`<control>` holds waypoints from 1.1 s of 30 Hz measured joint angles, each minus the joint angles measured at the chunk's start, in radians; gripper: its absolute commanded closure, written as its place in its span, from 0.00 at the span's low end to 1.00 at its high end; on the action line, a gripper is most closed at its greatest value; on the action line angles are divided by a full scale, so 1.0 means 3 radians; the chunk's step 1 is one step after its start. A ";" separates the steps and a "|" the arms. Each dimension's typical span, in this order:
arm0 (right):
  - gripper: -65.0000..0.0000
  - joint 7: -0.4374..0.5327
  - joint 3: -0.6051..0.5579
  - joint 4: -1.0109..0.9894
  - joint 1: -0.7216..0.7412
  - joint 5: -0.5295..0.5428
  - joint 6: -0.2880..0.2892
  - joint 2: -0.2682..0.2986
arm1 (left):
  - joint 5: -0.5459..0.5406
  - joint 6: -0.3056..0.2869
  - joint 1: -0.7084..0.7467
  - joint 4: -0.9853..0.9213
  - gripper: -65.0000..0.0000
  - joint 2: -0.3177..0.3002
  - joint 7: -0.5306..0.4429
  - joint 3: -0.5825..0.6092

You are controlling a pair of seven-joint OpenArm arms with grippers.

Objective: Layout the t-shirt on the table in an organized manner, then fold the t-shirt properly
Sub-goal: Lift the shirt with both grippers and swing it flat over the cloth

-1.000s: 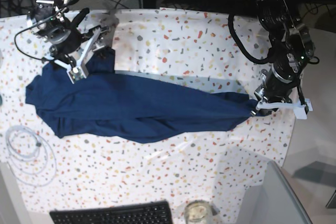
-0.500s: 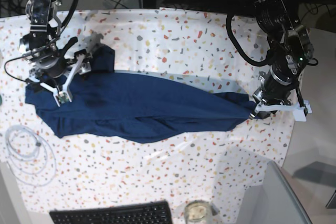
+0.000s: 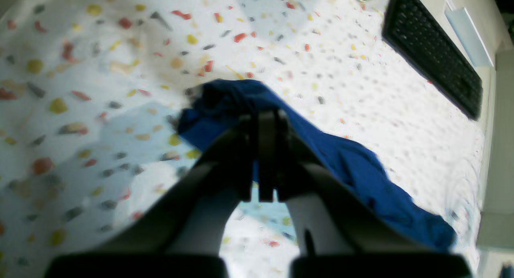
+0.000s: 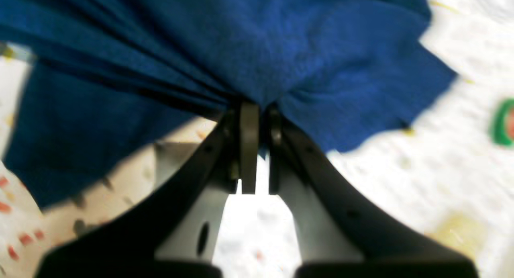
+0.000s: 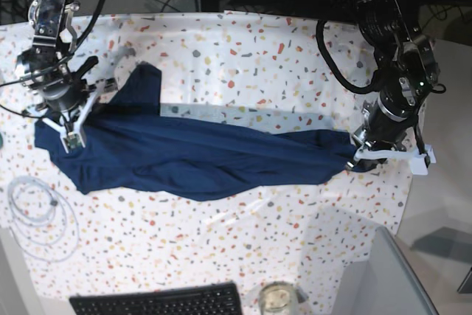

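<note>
T-shirt: the plain dark navy-blue soft fabric t-shirt (image 5: 199, 156) lies stretched in a long, wrinkled band across the middle of the table, running from one arm to the other; one flap (image 5: 144, 86) points up toward the far edge near the base view's left end.
Table: the large flat table with a white cover speckled in red, orange, grey and yellow flecks (image 5: 243, 57) carries the shirt; a wide stretch of its cover shows above and below the cloth.
Right gripper: the right gripper (image 4: 257, 109) has its jaws pressed together on a gathered bunch of the shirt's fabric, with pleats fanning out from the pinch; in the base view it sits at the shirt's left end (image 5: 70, 134).
Left gripper: the left gripper (image 3: 265, 117) is closed tight on a bunched end of the shirt (image 3: 241, 97); in the base view it is at the cloth's right tip (image 5: 361, 154), near the table's edge.
Glass jar: a clear round glass jar (image 5: 277, 298) stands at the near edge of the table, just beside the keyboard; what it holds cannot be told.
Keyboard: a black flat keyboard (image 5: 158, 302) lies at the near edge, well apart from the shirt.
Cable: a thin white cable coiled in loops (image 5: 37, 215) rests on the table below the shirt's left end.
</note>
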 measured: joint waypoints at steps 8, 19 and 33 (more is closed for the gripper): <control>1.00 -0.0631 -0.0154 0.0470 0.0177 0.0005 0.0020 0.0345 | -0.0006 0.0000 -0.0276 0.0084 1.00 0.0027 0.0013 0.0340; 1.00 -0.0738 -0.0207 -0.0128 0.1447 0.0041 0.0207 0.0852 | -0.0025 -0.0023 -0.1200 -0.0055 1.00 0.0273 0.0022 0.0361; 1.00 -0.0576 -0.0744 -0.0572 0.3154 0.0051 0.0342 0.1334 | -0.0032 -0.0004 -0.2431 -0.0355 1.00 0.0389 -0.0303 0.0276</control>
